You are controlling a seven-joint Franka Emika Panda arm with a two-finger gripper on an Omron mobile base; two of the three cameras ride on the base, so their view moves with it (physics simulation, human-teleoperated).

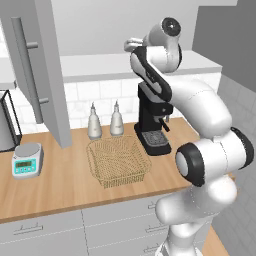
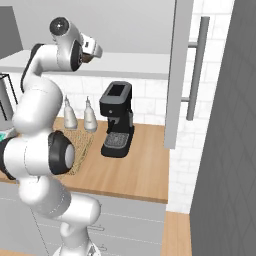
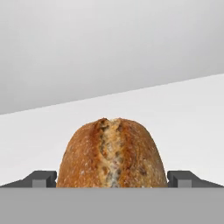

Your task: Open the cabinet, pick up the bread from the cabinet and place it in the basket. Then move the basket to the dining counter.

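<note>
Gripper (image 3: 112, 178) closed on the bread (image 3: 112, 153) (cabinet shelf).

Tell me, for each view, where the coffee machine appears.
Left base view: coffee machine, right of centre, on the counter behind the arm, right of the basket.
Right base view: centre, right of the basket.
Hand view: not there.
Shared landmark: two bottles left of it.

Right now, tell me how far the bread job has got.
Done: the cabinet stands open. In hand: the gripper holds the bread at the cabinet shelf, fingertips either side, closed on it. Left: bring the loaf out, drop it into the basket, which sits empty on the counter by the coffee machine, then carry the basket to the dining counter.
</note>
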